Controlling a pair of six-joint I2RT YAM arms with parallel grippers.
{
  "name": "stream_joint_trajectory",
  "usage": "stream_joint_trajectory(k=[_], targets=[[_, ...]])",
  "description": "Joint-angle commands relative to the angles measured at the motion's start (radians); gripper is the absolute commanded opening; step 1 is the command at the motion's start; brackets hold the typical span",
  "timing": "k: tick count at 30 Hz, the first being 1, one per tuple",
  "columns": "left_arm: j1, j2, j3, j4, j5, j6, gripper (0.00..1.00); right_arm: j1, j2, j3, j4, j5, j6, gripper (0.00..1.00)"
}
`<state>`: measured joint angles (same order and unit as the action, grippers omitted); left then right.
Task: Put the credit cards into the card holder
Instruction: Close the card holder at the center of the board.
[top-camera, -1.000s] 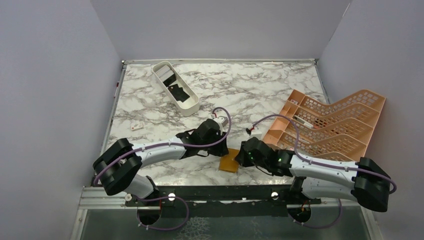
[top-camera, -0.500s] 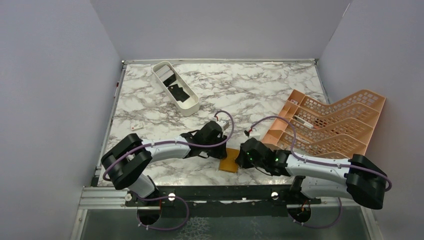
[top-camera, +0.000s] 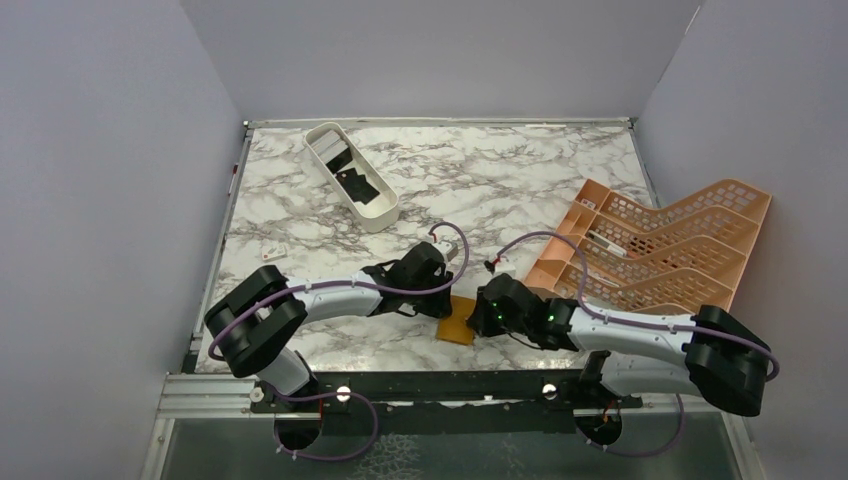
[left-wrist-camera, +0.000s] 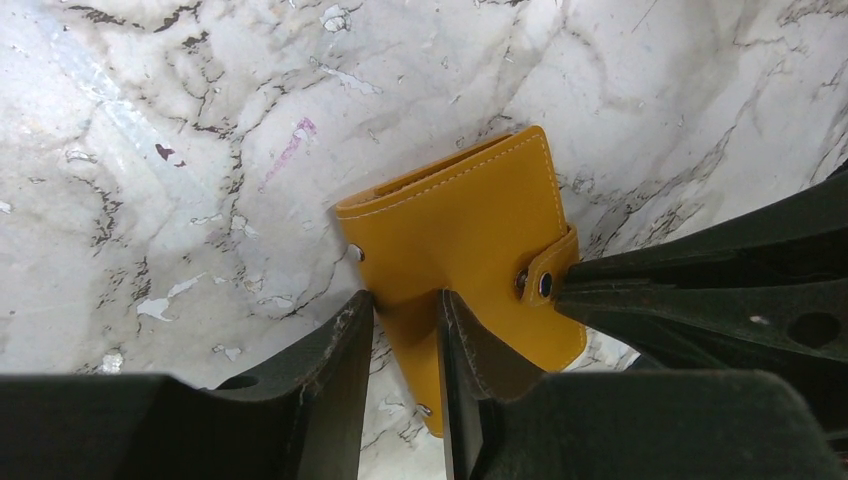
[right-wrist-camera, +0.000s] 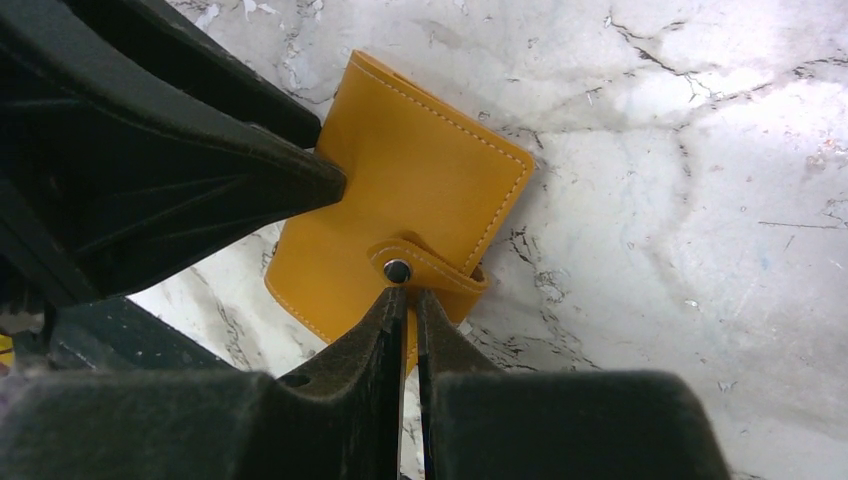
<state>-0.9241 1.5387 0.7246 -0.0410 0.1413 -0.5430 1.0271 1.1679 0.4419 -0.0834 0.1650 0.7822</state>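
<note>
The card holder (top-camera: 458, 322), a closed orange-yellow wallet with a snap strap, lies flat near the table's front middle. My left gripper (left-wrist-camera: 405, 298) stands partly open over its near left edge (left-wrist-camera: 470, 220). One finger is beside the edge and the other rests on the cover. My right gripper (right-wrist-camera: 408, 293) is nearly closed, its tips pinching the end of the strap just below the snap on the card holder (right-wrist-camera: 420, 190). The credit cards (top-camera: 355, 183), black and pale, lie in the white tray at the back left, far from both grippers.
The long white oval tray (top-camera: 372, 225) sits at the back left. A large orange lattice rack (top-camera: 660, 250) fills the right side, close behind my right arm. A small white object (top-camera: 274, 252) lies near the left edge.
My left gripper has come down at the card holder's left edge. The right gripper has lowered slightly at the strap and its jaws have narrowed. The card holder has stayed put.
</note>
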Motion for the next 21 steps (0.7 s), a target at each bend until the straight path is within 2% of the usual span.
stream_joint_trajectory(k=[1, 21], targets=[[0.001, 0.024, 0.012, -0.023, -0.039, 0.03, 0.32, -0.006, -0.048, 0.018, -0.027, -0.004, -0.021, 0.13], [0.001, 0.032, 0.018, -0.013, -0.016, 0.026, 0.32, -0.036, 0.088, 0.052, 0.074, -0.083, -0.044, 0.13]])
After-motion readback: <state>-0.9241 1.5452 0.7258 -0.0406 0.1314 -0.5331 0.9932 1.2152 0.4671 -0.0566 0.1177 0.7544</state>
